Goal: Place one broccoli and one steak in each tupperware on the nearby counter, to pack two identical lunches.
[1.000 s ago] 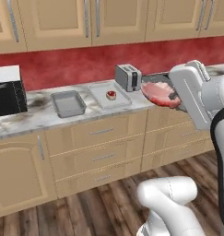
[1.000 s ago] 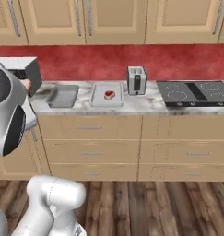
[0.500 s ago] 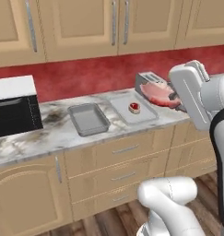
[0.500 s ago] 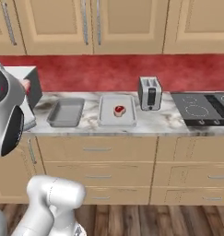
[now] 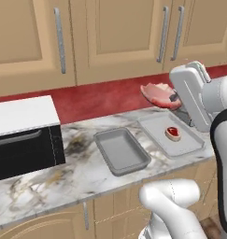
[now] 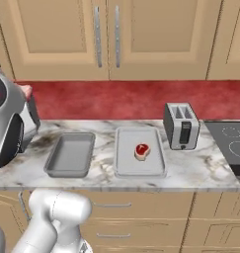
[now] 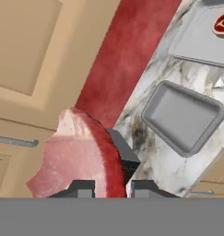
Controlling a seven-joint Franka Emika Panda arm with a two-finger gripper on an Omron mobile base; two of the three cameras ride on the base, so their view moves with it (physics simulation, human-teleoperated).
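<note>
Since the paler tray (image 5: 167, 135) already holds one steak (image 5: 172, 132), a second steak (image 5: 157, 93) is carried pinched in the gripper (image 5: 173, 98), high above the counter (image 5: 82, 175). The darker tray (image 5: 121, 150) is likely its target.

Our white arm rises along the right edge of the left base view, hand level at upper right. Our gripper (image 7: 112, 186) is clamped on a pink steak (image 5: 158, 94), fingers nearly together.

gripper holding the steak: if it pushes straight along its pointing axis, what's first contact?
Likely the red backsplash behind the counter, left of the darker tupperware. The gripper is shut on the steak, which blocks part of that line, so depth is uncertain.
</note>
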